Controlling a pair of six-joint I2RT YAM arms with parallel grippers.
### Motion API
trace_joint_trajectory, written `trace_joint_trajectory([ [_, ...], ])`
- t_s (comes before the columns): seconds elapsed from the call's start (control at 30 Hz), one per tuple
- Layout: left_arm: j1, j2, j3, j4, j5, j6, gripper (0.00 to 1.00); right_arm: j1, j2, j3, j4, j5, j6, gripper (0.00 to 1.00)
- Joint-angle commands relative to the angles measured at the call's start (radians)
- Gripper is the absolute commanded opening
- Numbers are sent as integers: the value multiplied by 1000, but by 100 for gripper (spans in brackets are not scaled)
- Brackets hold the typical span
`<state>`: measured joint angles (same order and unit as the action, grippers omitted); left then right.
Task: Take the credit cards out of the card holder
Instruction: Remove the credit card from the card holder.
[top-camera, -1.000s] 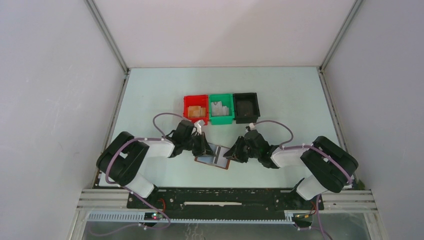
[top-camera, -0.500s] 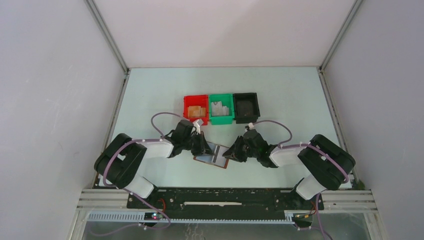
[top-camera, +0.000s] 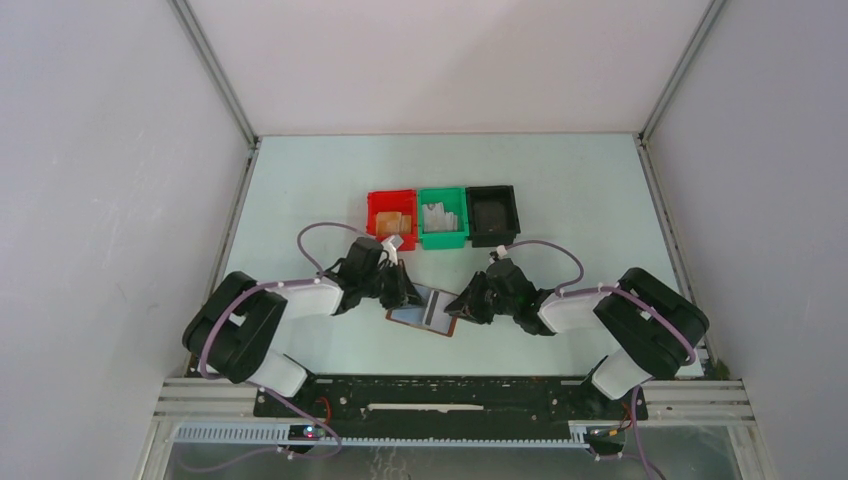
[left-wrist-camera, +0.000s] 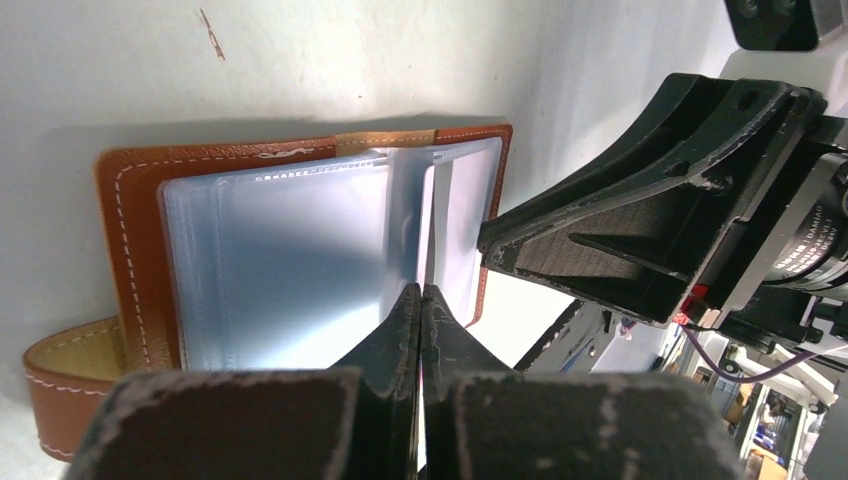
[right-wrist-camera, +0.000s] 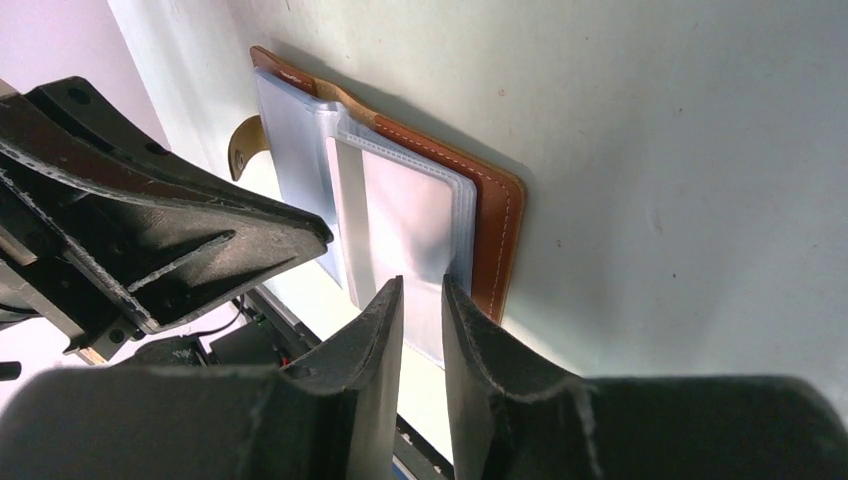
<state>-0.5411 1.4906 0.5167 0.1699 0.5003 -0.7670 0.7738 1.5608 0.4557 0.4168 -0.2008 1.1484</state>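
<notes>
Two grippers are working at the open card holder (top-camera: 423, 312), which is lying flat on the table (top-camera: 560, 180) between them. The left gripper (left-wrist-camera: 420, 295), jaws together, is pressing its tips onto the clear sleeves (left-wrist-camera: 290, 250). The right gripper (right-wrist-camera: 422, 290), jaws narrowly apart, is straddling a sleeve edge and visibly clamping nothing. No credit cards are showing outside the sleeves. Risk: closing here is likely pinching sleeve rather than card, then dragging the card holder toward the red bin (top-camera: 391, 215) beyond.

The card holder (left-wrist-camera: 130, 260) is smooth brown leather with pale stitching; its sleeves (left-wrist-camera: 290, 270) are glossy clear plastic. The table (left-wrist-camera: 300, 70) is matt pale green. The left end effector (left-wrist-camera: 421, 292) is rough, scuffed matt black plastic.
</notes>
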Motion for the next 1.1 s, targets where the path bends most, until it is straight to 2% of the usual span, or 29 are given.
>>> trace_joint_trajectory([
  [0.0,11,-42,-6,10,3,26,0,-1,45,-22,-102,55,-23,30],
  [0.23,12,-6,6,23,20,11,1,-1,47,-21,-97,52,-23,30],
  [0.33,10,17,12,51,34,-14,23,-1,47,-22,-93,49,-22,30],
  [0.4,10,25,18,61,33,-22,34,0,45,-22,-93,49,-23,30],
  [0.47,10,28,25,64,33,-27,40,-1,43,-21,-95,49,-24,30],
  [0.53,10,35,32,70,37,-31,41,-1,40,-21,-96,50,-25,30],
  [0.8,10,93,50,99,43,-47,32,0,38,-22,-93,49,-24,30],
  [0.93,10,113,51,137,56,-68,23,-1,36,-22,-97,50,-26,30],
  [1.0,10,114,54,145,60,-80,15,1,33,-21,-99,52,-26,30],
  [1.07,10,113,57,149,60,-87,2,1,32,-22,-101,53,-26,30],
])
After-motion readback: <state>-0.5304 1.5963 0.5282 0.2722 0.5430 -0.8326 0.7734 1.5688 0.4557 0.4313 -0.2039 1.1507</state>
